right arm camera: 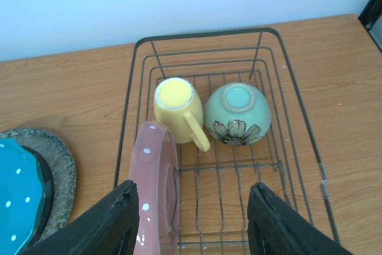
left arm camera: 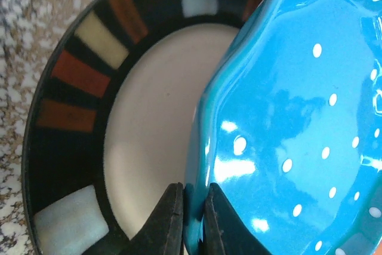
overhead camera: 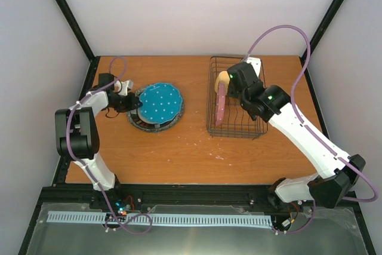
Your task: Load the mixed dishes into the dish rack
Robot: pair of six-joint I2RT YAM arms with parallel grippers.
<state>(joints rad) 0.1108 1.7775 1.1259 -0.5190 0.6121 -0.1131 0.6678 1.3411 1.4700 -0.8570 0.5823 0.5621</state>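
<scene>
The job stands about half done; three of the six pieces sit in the dish rack point(right arm camera: 206, 34), which stands on the right of the table point(right arm camera: 71, 88). The yellow mug point(right arm camera: 176, 107) and the green bowl point(right arm camera: 237, 114) rest upside down side by side at the rack's far end; the pink plate point(right arm camera: 156, 183) stands on edge nearer the camera, on the left side of the rack.

Three plates are left, stacked on the table well to the left of the rack; the teal plate point(left arm camera: 286, 117) is on top, the dark-rimmed plate point(left arm camera: 89, 88) with its cream middle lies under it, and the grey speckled plate point(left arm camera: 18, 28) lies at the bottom. The teal plate seems tipped up off the plate below on the gripped side, though the pictures do not make this certain; loading it looks like the step in hand.

The left gripper point(left arm camera: 194, 222) has its jaws pressed together on the near rim of the teal plate, one finger above the rim and one below it; they touch nothing else that shows.

The right gripper point(right arm camera: 191, 225) hangs over the near end of the rack with its jaws half open; it holds nothing; the pink plate stands between the fingers, just beside the left-hand one, and whether they touch cannot be told.
</scene>
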